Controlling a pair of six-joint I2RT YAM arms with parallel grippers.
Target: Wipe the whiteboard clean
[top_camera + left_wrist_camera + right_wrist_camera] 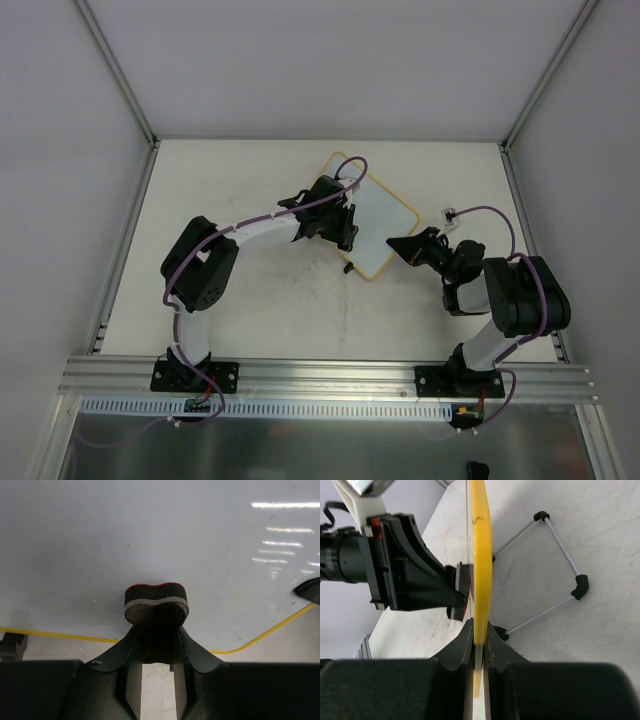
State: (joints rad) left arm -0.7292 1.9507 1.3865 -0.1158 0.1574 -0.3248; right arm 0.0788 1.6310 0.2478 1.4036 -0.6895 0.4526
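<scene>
- Left jaws clench the eraser [156,600], its red face pressed against the whiteboard [150,540].
- Right jaws grasp the whiteboard's yellow edge; wire stand [560,545] sits behind the whiteboard.

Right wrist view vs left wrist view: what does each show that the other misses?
Only right wrist: the yellow-framed white whiteboard edge-on, the right gripper clamped on its frame, and the grey wire stand with black corner pieces behind it. Only left wrist: the board's white face, no scribbles in the part shown. Both: the left gripper holding the small black eraser block with white and red layers against the board, plus the yellow frame.
</scene>
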